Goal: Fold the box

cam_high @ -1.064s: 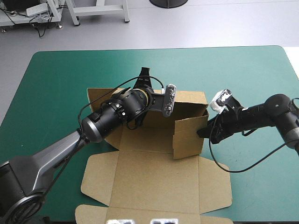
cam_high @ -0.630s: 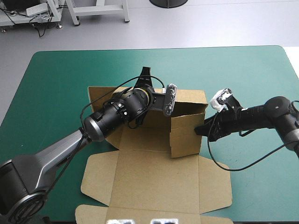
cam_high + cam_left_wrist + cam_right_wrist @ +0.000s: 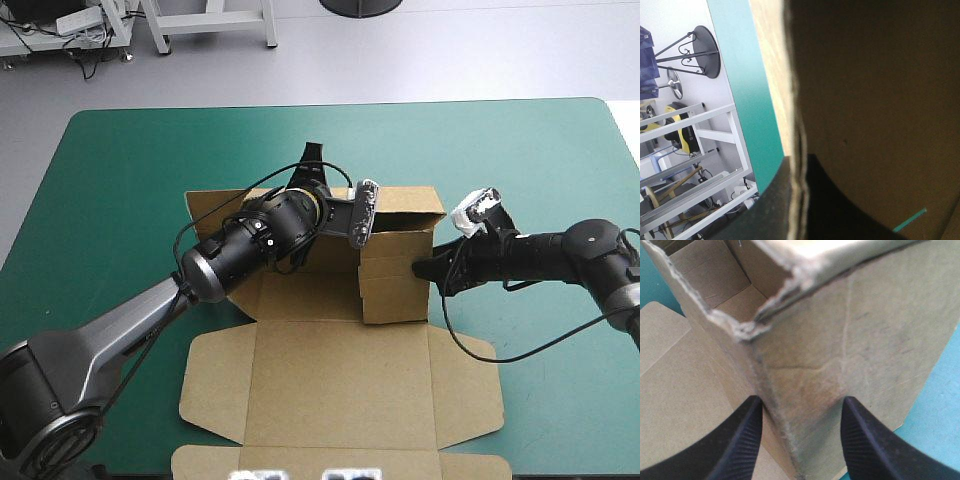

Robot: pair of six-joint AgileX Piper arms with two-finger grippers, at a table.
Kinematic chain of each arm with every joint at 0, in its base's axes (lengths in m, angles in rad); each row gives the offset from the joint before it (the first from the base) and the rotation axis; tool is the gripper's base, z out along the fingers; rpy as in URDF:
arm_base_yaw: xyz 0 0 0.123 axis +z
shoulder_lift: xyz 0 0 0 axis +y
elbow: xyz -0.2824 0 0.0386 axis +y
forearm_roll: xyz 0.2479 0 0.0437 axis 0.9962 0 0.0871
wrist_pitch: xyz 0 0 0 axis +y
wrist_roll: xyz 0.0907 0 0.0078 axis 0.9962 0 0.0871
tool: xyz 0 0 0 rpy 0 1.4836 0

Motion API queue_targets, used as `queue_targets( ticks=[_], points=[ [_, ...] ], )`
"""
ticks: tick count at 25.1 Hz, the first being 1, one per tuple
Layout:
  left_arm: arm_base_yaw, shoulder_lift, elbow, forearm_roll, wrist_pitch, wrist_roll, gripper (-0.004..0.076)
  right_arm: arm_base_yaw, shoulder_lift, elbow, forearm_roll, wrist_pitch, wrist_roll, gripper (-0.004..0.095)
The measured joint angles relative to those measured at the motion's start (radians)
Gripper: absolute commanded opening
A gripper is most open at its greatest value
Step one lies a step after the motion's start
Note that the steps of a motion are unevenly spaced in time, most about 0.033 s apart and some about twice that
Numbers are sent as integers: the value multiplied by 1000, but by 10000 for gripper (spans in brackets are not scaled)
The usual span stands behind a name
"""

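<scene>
The brown box [image 3: 340, 390] lies mid-table, its lid and flaps flat toward the near edge. Its back wall [image 3: 405, 205] and right side wall [image 3: 395, 290] stand raised. My left gripper [image 3: 310, 165] sits at the back wall's top edge. In the left wrist view this gripper [image 3: 801, 167] is shut on the box, the board's edge [image 3: 795, 100] running up between its black fingers. My right gripper [image 3: 424, 269] presses the right wall from outside. In the right wrist view it [image 3: 801, 402] is open, its fingers astride the wall's outer corner [image 3: 805, 365].
The teal-green cover [image 3: 120, 180] shows bare around the box on the left, far and right sides. The box's near flaps [image 3: 330, 465] reach almost to the table's near edge.
My right gripper has pushed leftward, bringing the right wall more upright and square to the back wall. The flat lid slid slightly to the right. The left gripper kept its hold.
</scene>
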Motion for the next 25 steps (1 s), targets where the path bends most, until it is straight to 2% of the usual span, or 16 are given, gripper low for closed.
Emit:
queue_targets(
  ticks=[5,9,16,25],
  points=[
    [3,1,0,7,-1,-7,-10,5,0,0,12,-87,-2,404],
    [3,1,0,11,4,-15,-10,6,3,0,23,-130,-15,292],
    [5,1,0,17,7,-18,-10,6,43,0,83,-143,-63,96],
    [6,1,0,20,8,-23,-10,6,58,0,140,-266,-130,0]
  ],
)
